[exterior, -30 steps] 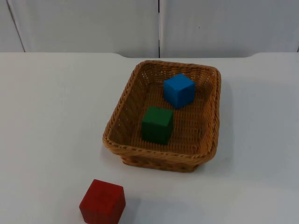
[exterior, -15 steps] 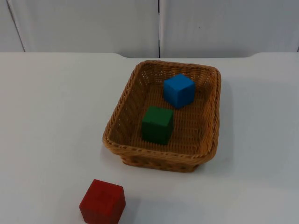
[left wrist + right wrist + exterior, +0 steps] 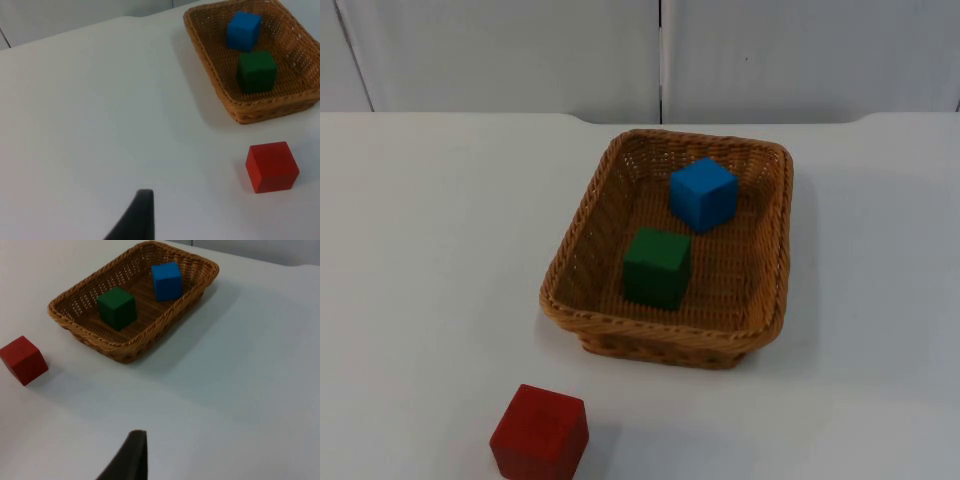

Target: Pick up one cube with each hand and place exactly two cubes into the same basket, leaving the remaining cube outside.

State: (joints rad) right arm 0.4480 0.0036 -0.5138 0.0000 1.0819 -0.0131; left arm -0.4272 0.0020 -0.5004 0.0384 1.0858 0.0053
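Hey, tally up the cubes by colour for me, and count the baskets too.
Blue cube: 1, in the basket
Green cube: 1, in the basket
Red cube: 1, on the table outside the basket
Basket: 1
Total: 4 things, 3 of them cubes

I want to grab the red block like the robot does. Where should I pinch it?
Pinch the red cube on two opposite flat sides, coming straight down from above. It sits flat on the white table, apart from the basket, so nothing crowds its sides. Its faces look smooth and parallel, so fingers should sit square.
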